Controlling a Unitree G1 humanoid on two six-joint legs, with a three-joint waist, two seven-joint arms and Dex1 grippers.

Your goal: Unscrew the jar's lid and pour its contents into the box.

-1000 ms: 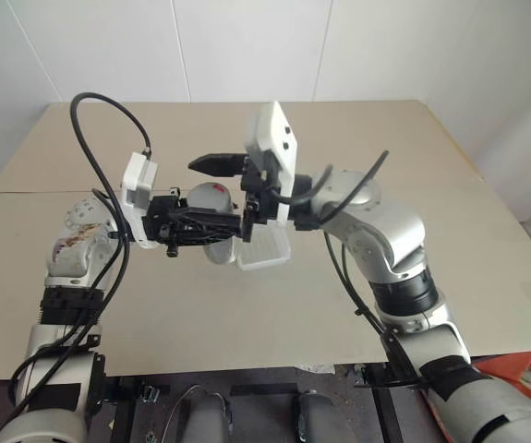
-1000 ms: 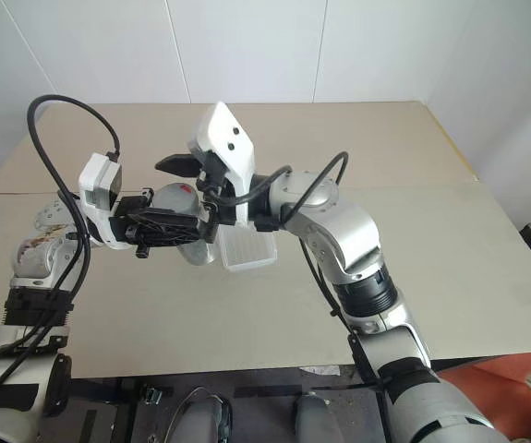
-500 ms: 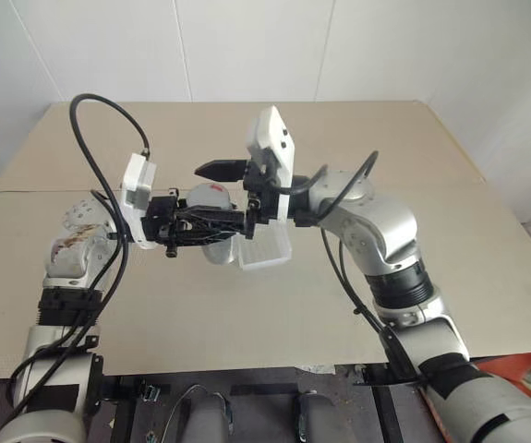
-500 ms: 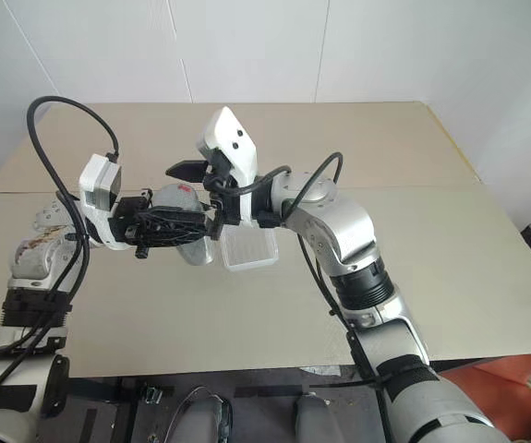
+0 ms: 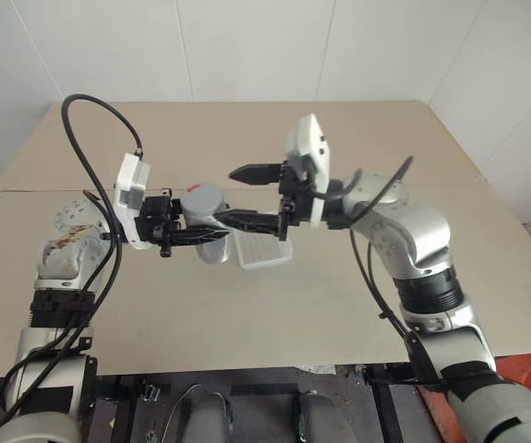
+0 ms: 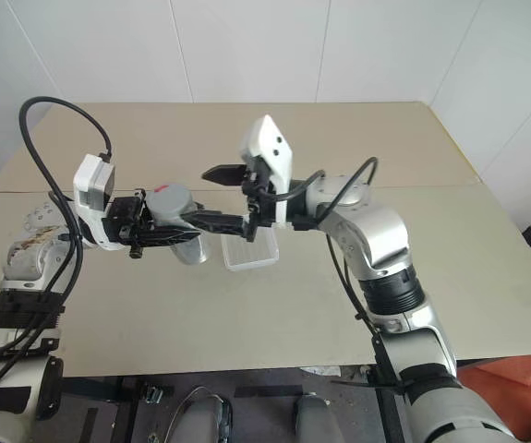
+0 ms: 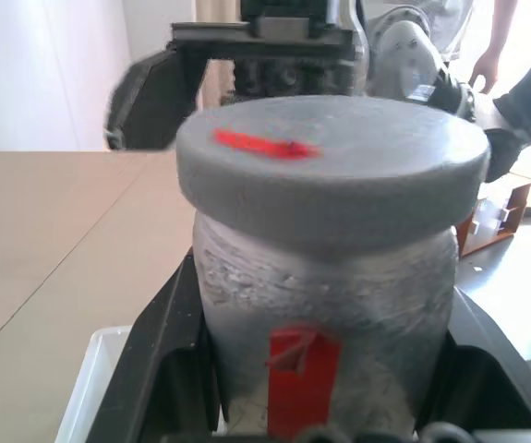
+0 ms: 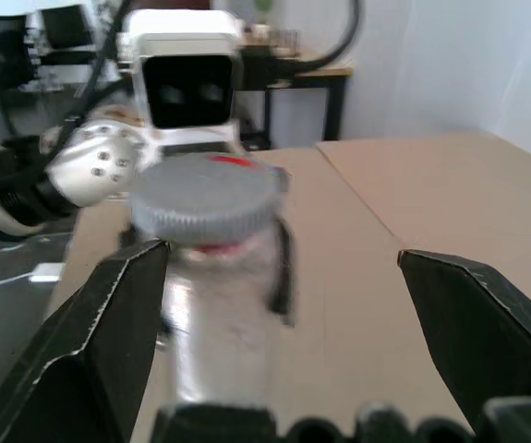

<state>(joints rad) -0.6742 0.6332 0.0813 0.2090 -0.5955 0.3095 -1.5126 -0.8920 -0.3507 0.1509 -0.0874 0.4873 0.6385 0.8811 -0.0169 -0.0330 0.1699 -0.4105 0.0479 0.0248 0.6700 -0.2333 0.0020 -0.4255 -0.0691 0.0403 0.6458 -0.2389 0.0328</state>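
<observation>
A two-armed robot stands at a beige tabletop (image 5: 357, 305), working above its middle. The left end effector (image 5: 211, 232) is clamped tight around the body of the jar (image 7: 325, 314), a small silvery-grey cylinder with a red mark on its side, holding it upright and raised off the tabletop. The lid (image 7: 331, 166) — a round grey cap with a red patch on top — sits fully on the jar, but it has been turned, so unscrewing has begun.

The right end effector (image 5: 244, 196) faces the jar from the other side with its two black fingers spread wide and nothing between them. The fingers are at about the same height, one toward the back, the other toward the front near the jar; neither appears to touch.

The box (image 6: 249, 253), a shallow translucent white tray, lies on the tabletop just beside and below the held jar. It looks empty.

As a judgement: the task is at an early stage — jar secured, lid to be gripped again and twisted off, pouring not begun. The contents are hidden inside.
</observation>
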